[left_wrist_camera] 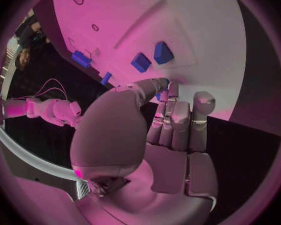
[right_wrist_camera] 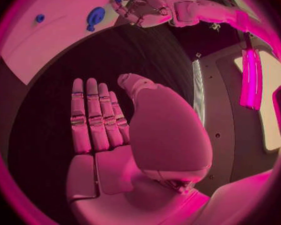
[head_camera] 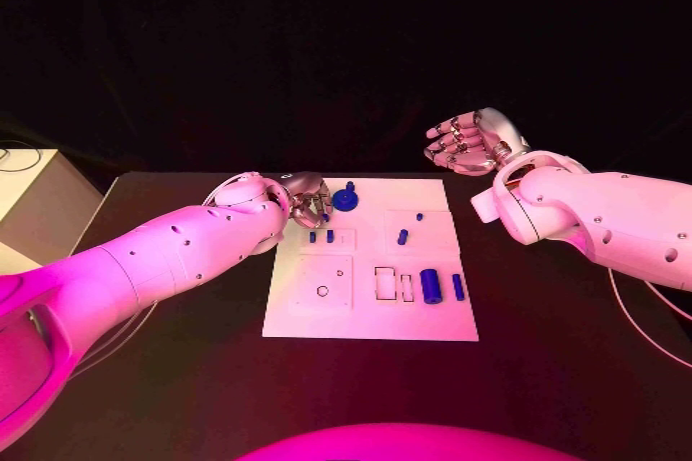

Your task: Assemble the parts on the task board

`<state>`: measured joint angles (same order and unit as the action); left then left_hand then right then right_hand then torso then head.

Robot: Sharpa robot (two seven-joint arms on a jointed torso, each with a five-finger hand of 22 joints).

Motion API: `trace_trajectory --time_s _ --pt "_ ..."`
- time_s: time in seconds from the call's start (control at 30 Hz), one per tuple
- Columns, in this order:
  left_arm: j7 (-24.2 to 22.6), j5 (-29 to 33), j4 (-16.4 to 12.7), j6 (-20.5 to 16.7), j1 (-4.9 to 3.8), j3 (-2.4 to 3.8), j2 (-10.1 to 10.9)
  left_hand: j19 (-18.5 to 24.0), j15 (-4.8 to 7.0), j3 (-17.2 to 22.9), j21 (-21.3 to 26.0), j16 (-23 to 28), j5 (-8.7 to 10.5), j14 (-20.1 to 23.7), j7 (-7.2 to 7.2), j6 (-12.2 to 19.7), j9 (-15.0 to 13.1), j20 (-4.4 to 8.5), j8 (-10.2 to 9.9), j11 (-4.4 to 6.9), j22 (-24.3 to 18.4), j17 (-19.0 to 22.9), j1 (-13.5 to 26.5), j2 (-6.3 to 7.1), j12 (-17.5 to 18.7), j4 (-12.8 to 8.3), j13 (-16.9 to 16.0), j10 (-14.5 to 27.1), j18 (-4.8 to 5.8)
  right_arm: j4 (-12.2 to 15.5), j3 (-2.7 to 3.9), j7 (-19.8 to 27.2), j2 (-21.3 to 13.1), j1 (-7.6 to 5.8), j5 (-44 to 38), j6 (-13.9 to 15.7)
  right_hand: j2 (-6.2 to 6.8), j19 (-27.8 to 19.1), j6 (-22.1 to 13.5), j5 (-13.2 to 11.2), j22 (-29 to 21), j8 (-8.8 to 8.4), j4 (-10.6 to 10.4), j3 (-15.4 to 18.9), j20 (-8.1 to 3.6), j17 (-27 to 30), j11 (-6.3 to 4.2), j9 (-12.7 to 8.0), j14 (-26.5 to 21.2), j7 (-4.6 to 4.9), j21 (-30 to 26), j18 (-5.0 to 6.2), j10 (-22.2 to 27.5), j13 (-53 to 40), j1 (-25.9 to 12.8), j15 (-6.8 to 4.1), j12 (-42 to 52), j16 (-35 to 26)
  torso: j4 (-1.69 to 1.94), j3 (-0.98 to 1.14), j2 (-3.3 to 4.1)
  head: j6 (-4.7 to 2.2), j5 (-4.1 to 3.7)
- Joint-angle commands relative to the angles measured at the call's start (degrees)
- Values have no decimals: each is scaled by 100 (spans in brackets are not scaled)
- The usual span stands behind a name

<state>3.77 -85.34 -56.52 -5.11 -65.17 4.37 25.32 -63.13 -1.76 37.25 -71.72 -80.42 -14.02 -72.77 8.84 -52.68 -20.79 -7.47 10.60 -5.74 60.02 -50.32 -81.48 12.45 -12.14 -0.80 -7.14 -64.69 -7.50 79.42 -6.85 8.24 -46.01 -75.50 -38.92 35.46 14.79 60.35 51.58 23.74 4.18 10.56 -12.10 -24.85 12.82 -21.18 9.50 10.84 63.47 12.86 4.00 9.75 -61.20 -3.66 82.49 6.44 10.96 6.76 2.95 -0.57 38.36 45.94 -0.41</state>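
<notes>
- The left hand (head_camera: 303, 199) sits at the far left corner of the task board (head_camera: 372, 311); whether its fingers (left_wrist_camera: 178, 120) pinch anything cannot be told.
- A round blue part (head_camera: 345, 199) stands just beside it.
- The right hand (head_camera: 464, 143) hovers beyond the board's far right corner, fingers (right_wrist_camera: 93, 117) straight, holding nothing.

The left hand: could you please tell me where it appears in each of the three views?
Head view: the left hand is at the far left corner of the task board, beside the round blue part.
Left wrist view: it takes up the middle, fingertips at the board.
Right wrist view: seen across the table, near the round blue part.
Shared landmark: the white board.
</notes>
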Motion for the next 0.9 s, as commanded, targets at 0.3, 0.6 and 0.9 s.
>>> trace_trajectory --time_s 0.3,0.6,0.9 --pt "108 -53 -13 -151 12 -3 28 68 -6 -40 55 24 -13 58 -18 82 14 -2 -54 -4 -42 54 82 30 48 12 -15 40 -46 7 2 64 -9 -1 -46 -49 7 -18 21 14 -10 -15 -2 -45 9 5 -12 -6 31 36 11 77 6 6 -45 17 -25 -40 0 -2 11 -4 -6" --pt "127 -37 -50 -204 13 -1 71 167 -53 -72 156 49 -23 164 -55 144 19 -41 -101 -61 -157 182 213 111 131 78 -14 198 -65 9 2 65 -13 -1 -46 -48 7 -18 21 14 -10 -15 -2 -45 9 5 -12 -6 31 36 11 77 6 6 -45 17 -25 -40 1 -2 2 -3 -8" --pt "190 -25 -79 -163 13 0 154 231 -82 -79 224 64 -28 237 -85 175 21 -69 -125 -92 -234 275 245 153 164 94 -15 290 -81 2 2 35 -28 -1 -65 -74 10 -21 22 13 -13 -15 4 -54 10 9 -11 -6 29 37 9 77 4 5 -52 18 -29 -45 1 -5 3 -23 -7"
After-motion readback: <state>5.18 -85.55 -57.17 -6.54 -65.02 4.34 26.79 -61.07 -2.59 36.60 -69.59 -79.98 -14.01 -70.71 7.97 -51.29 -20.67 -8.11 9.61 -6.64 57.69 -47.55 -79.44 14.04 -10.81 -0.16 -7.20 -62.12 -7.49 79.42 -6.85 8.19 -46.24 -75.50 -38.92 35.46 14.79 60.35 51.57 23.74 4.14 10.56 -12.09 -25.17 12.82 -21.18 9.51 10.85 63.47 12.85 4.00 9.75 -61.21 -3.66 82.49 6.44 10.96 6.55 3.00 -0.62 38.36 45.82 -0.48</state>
